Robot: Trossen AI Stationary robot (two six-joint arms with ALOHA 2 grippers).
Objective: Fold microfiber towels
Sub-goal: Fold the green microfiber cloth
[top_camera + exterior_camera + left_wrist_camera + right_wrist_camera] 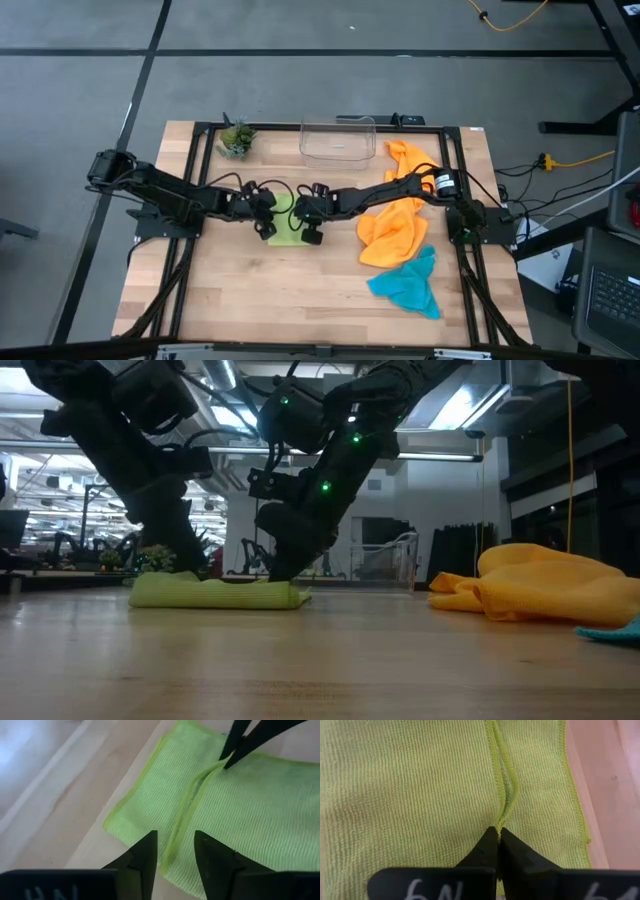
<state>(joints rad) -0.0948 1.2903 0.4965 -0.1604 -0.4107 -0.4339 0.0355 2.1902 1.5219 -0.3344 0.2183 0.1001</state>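
Right end effector (497, 834) was pinched shut on the raised hem ridge of the lime green towel (410, 795), fingertips together on the fold line. Left end effector (175, 847) sat at the opposite end of the same ridge, fingers part-open, straddling the hem; not clear whether it gripped the cloth.

Lime green towel: ribbed microfiber weave, stitched brighter-green border, two edges meeting in a seam-like ridge down the middle, so it lay folded in on itself. In the low view it was a flat, thin, slightly puffy slab on the table (300, 300). Position: table centre, between both end effectors, in the high view mostly hidden under them.

Orange towels (395, 225) lay crumpled in a loose heap toward the right side of the table, one stretching up toward the far edge, well apart from the green one. Teal blue towel (408, 285) was bunched just below the orange heap, touching or nearly touching it.

Clear plastic bin (338, 140) stood at the far edge, centre. Small potted plant (236, 138) stood at the far-left corner.
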